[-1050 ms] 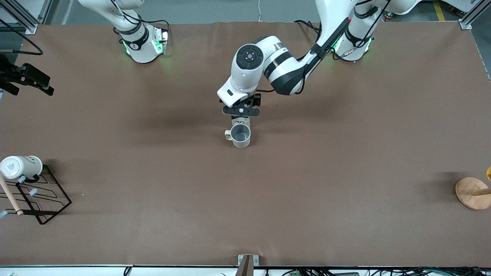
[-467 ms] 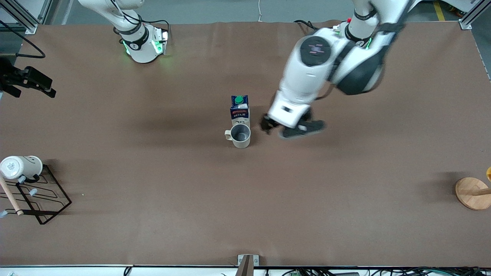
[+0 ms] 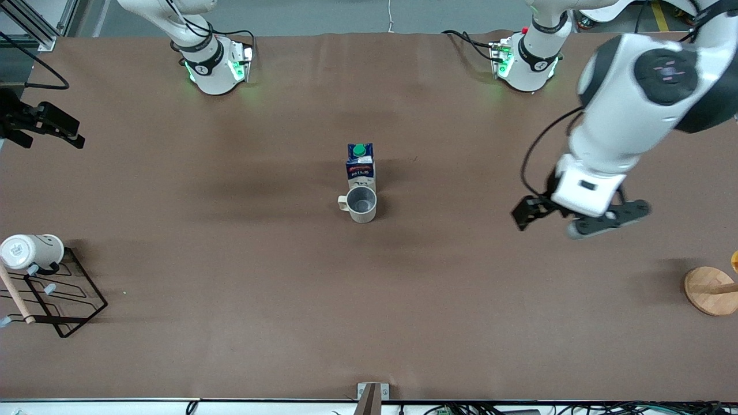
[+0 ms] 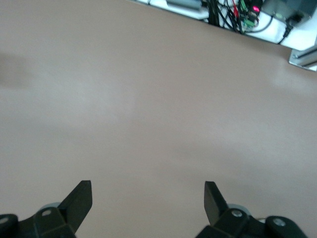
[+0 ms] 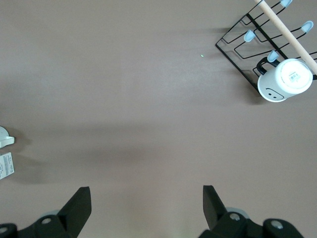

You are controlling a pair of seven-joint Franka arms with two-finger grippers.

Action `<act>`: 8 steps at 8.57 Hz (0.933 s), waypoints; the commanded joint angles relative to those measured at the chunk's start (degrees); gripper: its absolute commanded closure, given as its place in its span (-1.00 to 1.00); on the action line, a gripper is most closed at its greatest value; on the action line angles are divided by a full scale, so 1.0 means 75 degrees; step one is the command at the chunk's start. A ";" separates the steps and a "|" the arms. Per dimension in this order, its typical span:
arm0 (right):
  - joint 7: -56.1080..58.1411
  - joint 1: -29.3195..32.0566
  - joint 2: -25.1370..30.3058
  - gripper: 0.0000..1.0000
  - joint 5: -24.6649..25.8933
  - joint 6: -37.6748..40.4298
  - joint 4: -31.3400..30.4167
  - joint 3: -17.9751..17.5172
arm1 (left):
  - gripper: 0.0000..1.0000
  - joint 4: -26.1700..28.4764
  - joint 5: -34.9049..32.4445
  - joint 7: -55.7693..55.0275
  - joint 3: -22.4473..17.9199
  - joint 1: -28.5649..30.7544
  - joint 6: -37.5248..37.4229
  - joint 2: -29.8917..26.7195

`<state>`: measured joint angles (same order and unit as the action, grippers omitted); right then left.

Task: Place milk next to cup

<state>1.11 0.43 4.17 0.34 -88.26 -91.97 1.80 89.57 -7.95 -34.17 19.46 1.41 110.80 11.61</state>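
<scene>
A: Where is the milk (image 3: 360, 164) standing?

B: Upright on the brown surface (image 3: 230, 276), about midway between the two arm bases and closer to the front camera than they are. Its green cap is on top and the "MILK" lettering faces the front camera.

A: And the cup (image 3: 361, 204)?

B: Right beside the milk, just nearer to the front camera, so close that from above the two look as if they touch; whether they really do, I cannot tell. The cup sits upright, open end up, its stubby handle pointing toward the right arm's end of the surface.

A: What about the left tool (image 3: 582, 216)?

B: It hangs in the air over bare surface toward the left arm's end, well apart from the milk and cup. In the left wrist view the left tool (image 4: 147, 198) has its fingers spread wide with nothing between them.

A: The right tool?

B: At the edge of the front view only a dark piece of it (image 3: 43, 118) shows, at the right arm's end. In the right wrist view the right tool (image 5: 146, 199) is spread too, empty, over bare surface; that arm waits.

A: Anything else lying about?

B: A black wire rack (image 3: 55, 302) with a white mug (image 3: 31, 251) at the right arm's end, and a round wooden stand (image 3: 710, 290) at the left arm's end.
</scene>
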 commanded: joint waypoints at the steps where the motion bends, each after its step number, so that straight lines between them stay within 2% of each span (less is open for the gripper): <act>1: -0.0007 0.0036 -0.0016 -0.99 0.0072 0.0026 0.0075 -0.0041 | -0.99 0.0151 0.0110 0.0663 -0.1135 -0.0723 -0.0101 -0.0516; 2: -0.0007 0.0036 -0.0028 -0.99 0.0072 0.0026 0.0075 -0.0053 | -0.99 0.0278 0.0192 0.1466 -0.1385 -0.0820 -0.0368 -0.0842; 4: -0.0019 -0.0022 -0.0016 -0.99 0.0037 0.0049 0.0075 -0.0053 | -0.99 0.0570 0.1266 0.4006 -0.2647 -0.0961 -0.1443 -0.1707; 5: -0.0019 -0.0022 -0.0016 -0.99 0.0037 0.0050 0.0075 -0.0053 | -0.99 0.1211 0.1410 0.4249 -0.2746 -0.0962 -0.1472 -0.2420; 6: -0.0008 -0.0011 -0.0005 -0.99 0.0037 0.0084 0.0075 -0.0053 | -0.99 0.1519 0.1411 0.4263 -0.2747 -0.0962 -0.1461 -0.2764; 8: -0.0007 -0.0011 0.0019 -0.99 0.0037 0.0085 0.0075 -0.0041 | -0.99 0.1452 0.1400 0.4519 -0.2736 -0.0880 -0.1542 -0.2732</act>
<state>1.11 0.31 4.14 0.34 -88.19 -91.90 1.54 99.37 1.95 -1.77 -1.03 -5.12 99.23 -8.32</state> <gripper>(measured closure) 0.000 0.000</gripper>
